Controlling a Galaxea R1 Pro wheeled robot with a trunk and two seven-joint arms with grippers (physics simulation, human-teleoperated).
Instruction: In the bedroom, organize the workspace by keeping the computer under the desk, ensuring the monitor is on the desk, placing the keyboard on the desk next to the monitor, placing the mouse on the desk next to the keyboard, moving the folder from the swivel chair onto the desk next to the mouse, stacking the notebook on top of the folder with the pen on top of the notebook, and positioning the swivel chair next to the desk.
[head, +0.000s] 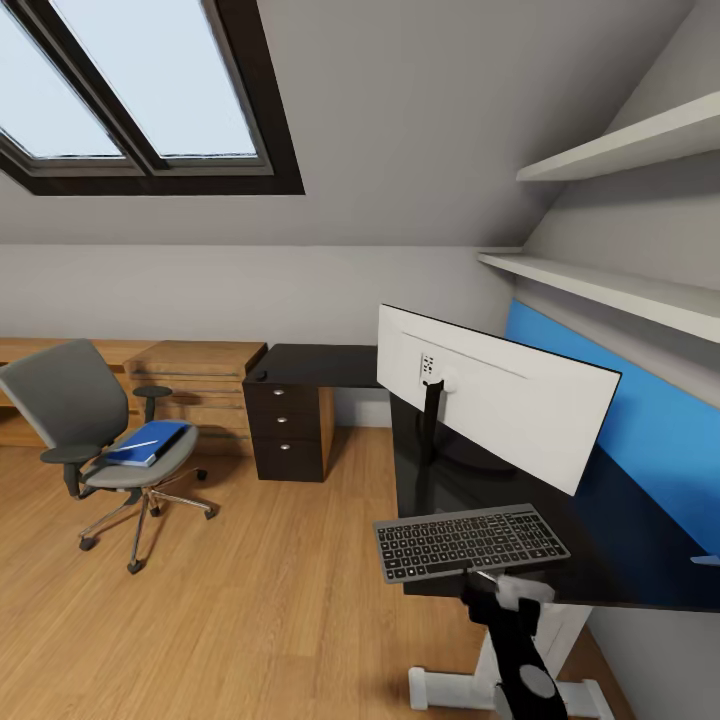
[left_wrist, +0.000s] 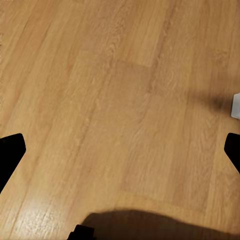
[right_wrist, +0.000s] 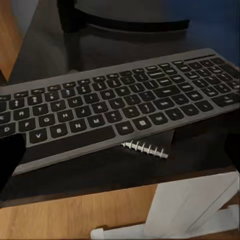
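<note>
monitor (head: 500, 400): screen faces away, white back shown | desk (head: 640, 560): cut by right edge | keyboard (right_wrist: 115, 107): covers all but a spiral binding at lower centre | right gripper (head: 505, 590): jaws unclear | skylight (head: 130, 90): cut upper left

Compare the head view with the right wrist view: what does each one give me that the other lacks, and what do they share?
Head view alone: the swivel chair away from the desk, the blue folder lying on its seat, the monitor's white back, the dark drawer unit, the skylight and wall shelves.

Right wrist view alone: a small white spiral-bound edge poking out from under the keyboard's front.

Shared: the keyboard near the black desk top's front edge, the monitor stand's base behind it, the white desk leg and the wood floor.
</note>
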